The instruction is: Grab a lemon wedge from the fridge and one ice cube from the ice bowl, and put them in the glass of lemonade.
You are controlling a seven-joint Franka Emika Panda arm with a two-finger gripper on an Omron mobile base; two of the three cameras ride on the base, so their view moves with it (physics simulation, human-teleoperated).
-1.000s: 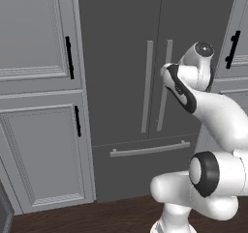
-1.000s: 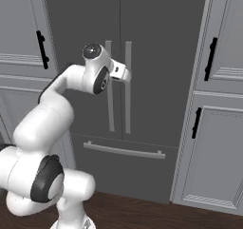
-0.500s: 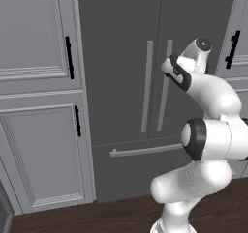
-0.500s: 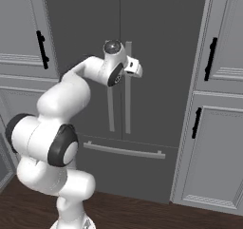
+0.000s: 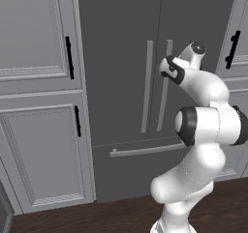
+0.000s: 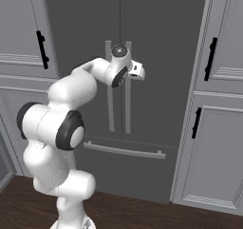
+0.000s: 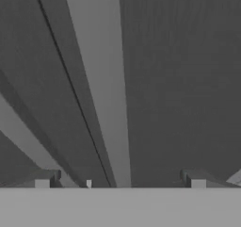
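Your hand point(image 7: 120, 183) is spread wide, fingertips point(image 7: 197, 182) straddling the right door's bar handle point(image 7: 101, 89) up close, nothing pinched. Only the hand view shows that gap. From the base views, you see the hand point(image 6: 137, 72) at the fridge point(image 5: 121, 43), doors closed: two vertical handles, one drawer handle point(image 5: 145, 150). Three black cabinet handles point(image 6: 210, 58) in the right base view. No writing readable.
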